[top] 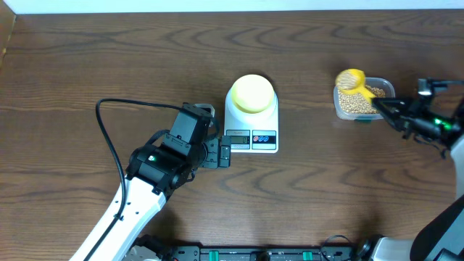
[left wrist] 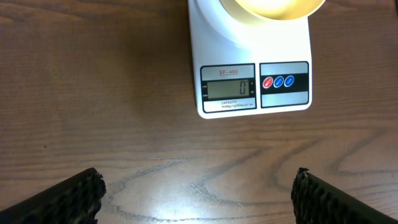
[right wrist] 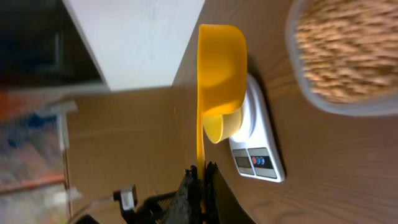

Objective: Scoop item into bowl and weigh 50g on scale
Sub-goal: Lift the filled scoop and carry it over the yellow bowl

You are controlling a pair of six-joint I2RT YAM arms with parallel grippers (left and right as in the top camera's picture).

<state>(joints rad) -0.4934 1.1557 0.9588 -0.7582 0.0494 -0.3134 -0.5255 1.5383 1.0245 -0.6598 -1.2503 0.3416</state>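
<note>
Robotics lab, wood-grain table (top: 72, 72), robot arm (top: 129, 206)

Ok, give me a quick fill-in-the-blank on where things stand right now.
1. The display reads ___.
2. The bowl sits on the ___.
3. The right gripper is shut on the handle of the yellow ___.
4. The beans lie in the clear ___.
Missing words: 0; scale; scoop; tub.

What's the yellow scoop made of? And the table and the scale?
Scoop: probably plastic; it's smooth, evenly yellow and slightly shiny. Table: looks like wood or a wood-print laminate, with brown grain lines. Scale: likely white plastic, smooth and glossy.
</note>
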